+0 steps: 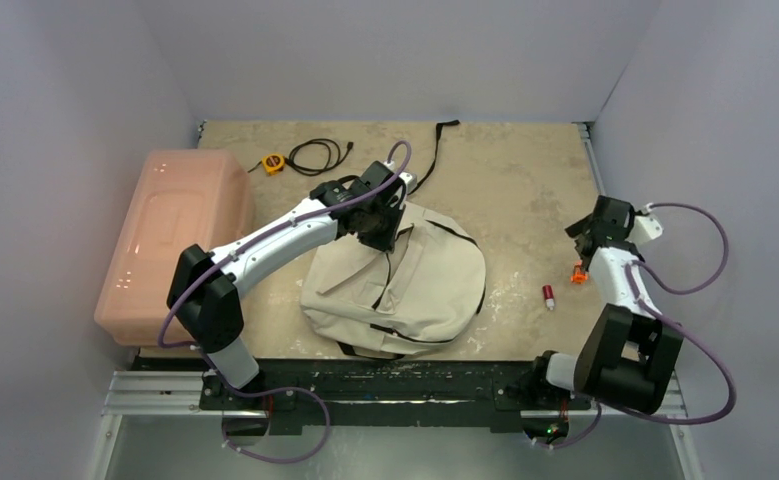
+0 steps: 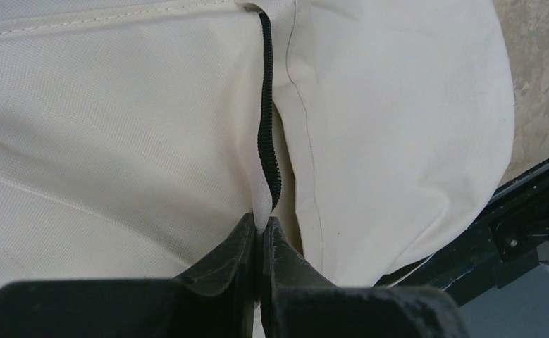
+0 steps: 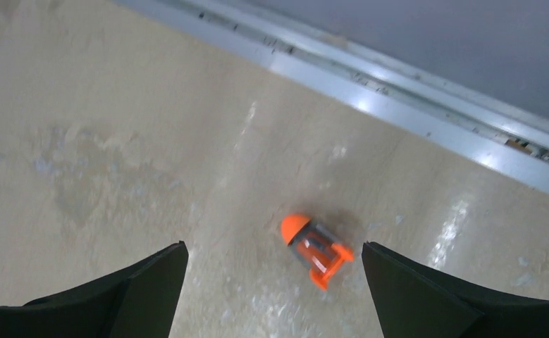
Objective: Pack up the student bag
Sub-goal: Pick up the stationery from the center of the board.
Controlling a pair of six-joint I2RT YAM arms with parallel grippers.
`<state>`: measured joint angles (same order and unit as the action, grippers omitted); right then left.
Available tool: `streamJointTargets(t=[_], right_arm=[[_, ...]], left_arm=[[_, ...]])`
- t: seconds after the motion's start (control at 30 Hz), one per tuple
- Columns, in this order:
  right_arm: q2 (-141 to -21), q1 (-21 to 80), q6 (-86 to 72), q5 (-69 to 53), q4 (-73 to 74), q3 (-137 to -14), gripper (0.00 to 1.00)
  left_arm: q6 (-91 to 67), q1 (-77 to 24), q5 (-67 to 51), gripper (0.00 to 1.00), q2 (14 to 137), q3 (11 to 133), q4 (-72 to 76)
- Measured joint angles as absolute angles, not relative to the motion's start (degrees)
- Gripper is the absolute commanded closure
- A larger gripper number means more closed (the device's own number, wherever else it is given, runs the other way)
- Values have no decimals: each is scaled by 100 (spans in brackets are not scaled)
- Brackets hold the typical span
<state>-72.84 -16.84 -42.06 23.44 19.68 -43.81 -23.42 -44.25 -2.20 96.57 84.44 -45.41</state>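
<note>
Right wrist shows the right pincer point(image 3: 273, 248) wide open over the orange gadget point(image 3: 316, 250), best centred before squeezing, while the left pincer point(image 2: 261, 227) stays out of it, pinching the zipper edge of the student bag point(image 2: 116, 141).

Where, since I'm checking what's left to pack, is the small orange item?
The orange item lies on the table at the top view's right side, below the right arm's open jaws, a small red item nearest.
</note>
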Motion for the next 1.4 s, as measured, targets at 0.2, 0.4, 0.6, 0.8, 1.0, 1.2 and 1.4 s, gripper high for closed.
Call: streamJointTargets(t=[0.2, 0.4, 0.6, 0.8, 1.0, 1.2, 1.4], right_arm=[[-7891, -2523, -4191, 2088, 1693, -4491, 1], [-8162, -2541, -4003, 1680, 1575, -4486, 1], [-8329, -2536, -3844, 1396, 1452, -4466, 3], [-8383, -2327, -3706, 1402, 1459, -4226, 13], [-8405, -2237, -3618, 1452, 1500, -4165, 25], [-8412, -2156, -3566, 1623, 1503, -4165, 36], [-8412, -2078, -3511, 1706, 1476, -4165, 59]], left_arm=[[-2342, -4425, -270, 100, 9660, 8444, -4530], [-2342, -4425, -316, 100, 9660, 8444, -4521], [-2344, -4425, -360, 100, 9660, 8447, -4506], [-2346, -4425, -423, 100, 9660, 8447, -4495], [-2359, -4427, -534, 100, 9660, 8444, -4486], [-2359, -4427, -558, 100, 9660, 8444, -4482], [-2359, -4427, -561, 100, 9660, 8444, -4480]])
